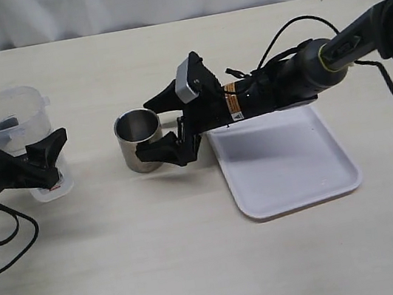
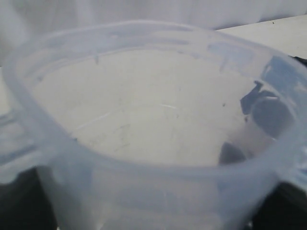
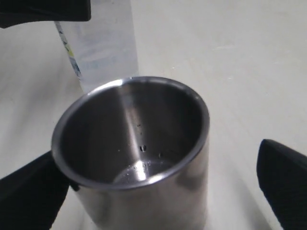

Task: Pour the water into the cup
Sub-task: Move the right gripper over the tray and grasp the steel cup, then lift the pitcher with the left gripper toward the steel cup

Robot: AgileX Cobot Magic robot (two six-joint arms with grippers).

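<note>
On the table (image 1: 200,266) the cup (image 1: 139,138) stands near the middle, between the spread fingers of my right gripper (image 1: 144,129), just left of the tray (image 1: 290,170). The pitcher (image 1: 16,116) stands far left, well apart from the cup, inside my left gripper (image 1: 28,138).

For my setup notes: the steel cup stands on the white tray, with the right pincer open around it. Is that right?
Not quite. The steel cup stands on the table beside the white tray, not on it, as the exterior view shows. The right pincer is open around it, as you say.
</note>
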